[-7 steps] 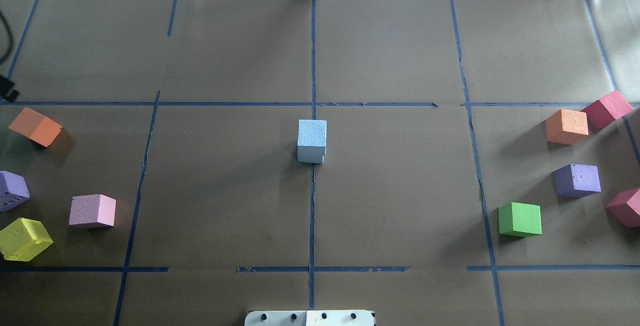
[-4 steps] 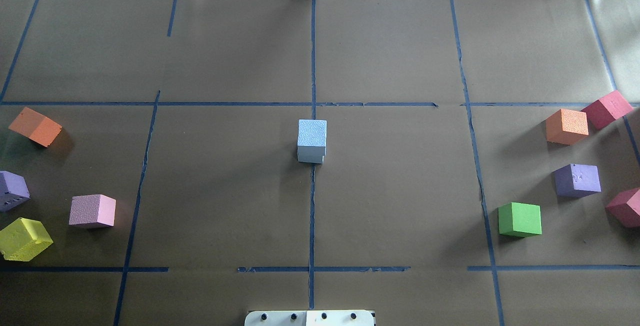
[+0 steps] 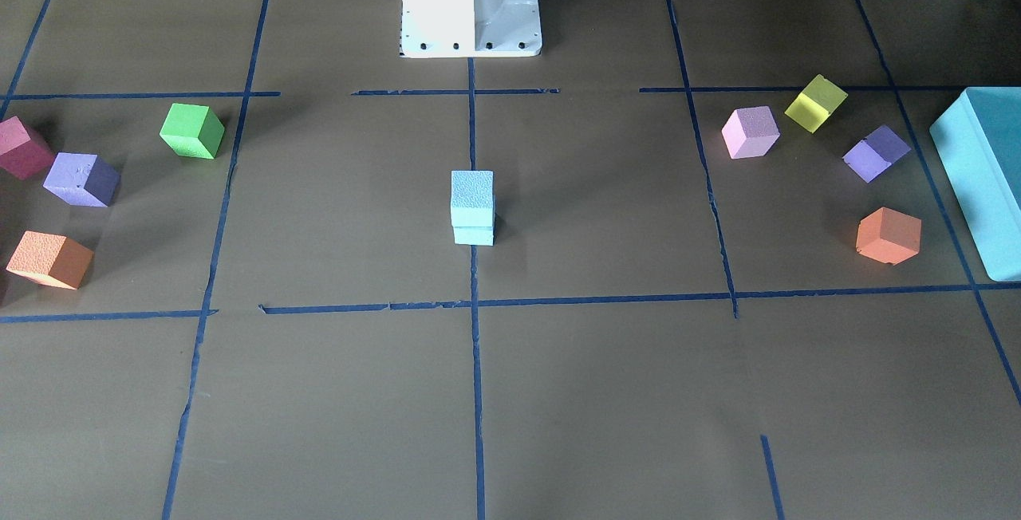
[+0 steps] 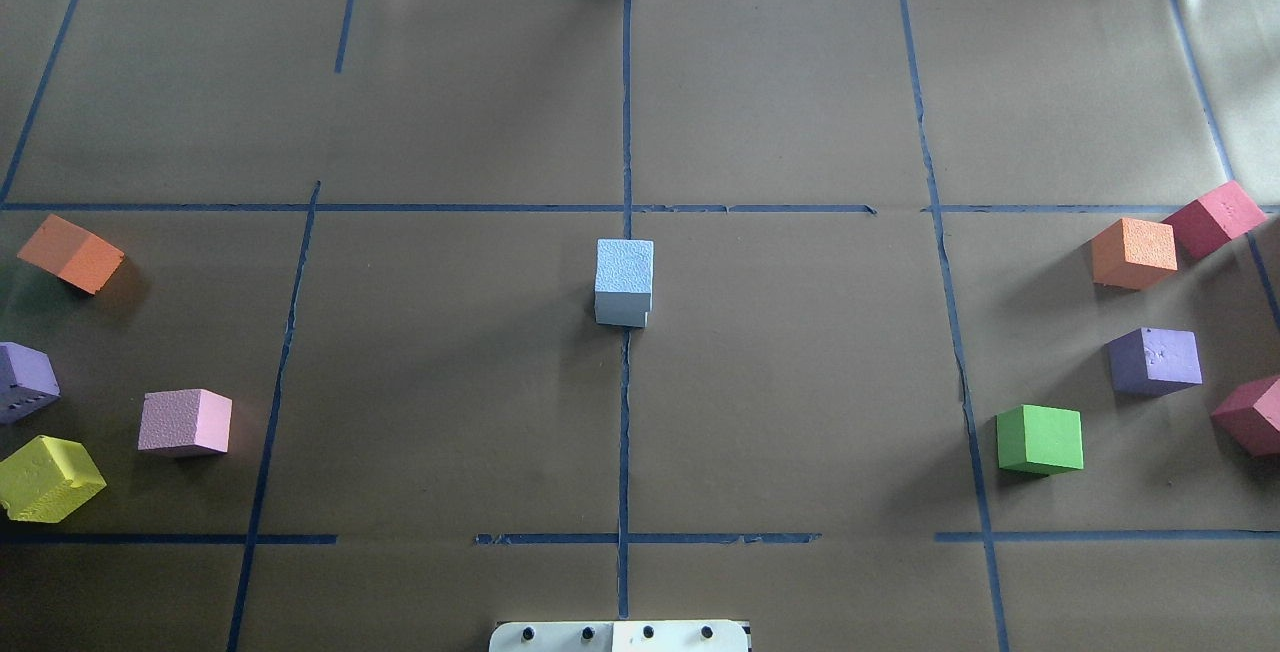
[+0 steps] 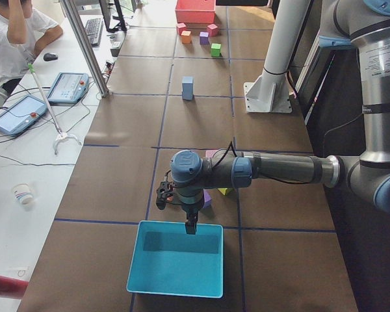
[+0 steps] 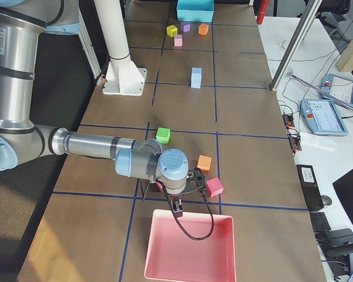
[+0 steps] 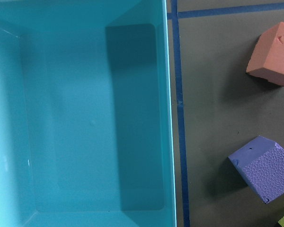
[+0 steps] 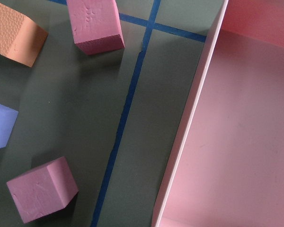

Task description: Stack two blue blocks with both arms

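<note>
Blue top block (image 4: 624, 267) rests on the bottom block (image 4: 621, 318), straight out from the white base (image 3: 471, 1). Left claw (image 5: 190, 227) and right claw (image 6: 176, 210) hang far to either side; whether open, I cannot tell. Probably finished: keep arms clear.

1. On my left half of the bench (image 4: 450, 402) lie an orange cube (image 4: 70, 252), a purple cube (image 4: 25, 380), a pink cube (image 4: 185, 422) and a yellow cube (image 4: 48, 477), all apart.
2. On my right lie a green cube (image 4: 1040, 439) and a violet cube (image 4: 1155, 360). A second orange cube (image 4: 1133, 252) sits just beside a crimson cube (image 4: 1213, 217), and another crimson cube (image 4: 1250, 415) lies at the edge.
3. A teal bin (image 5: 179, 224) stands at my left end and a pink bin (image 6: 188, 213) at my right.
</note>
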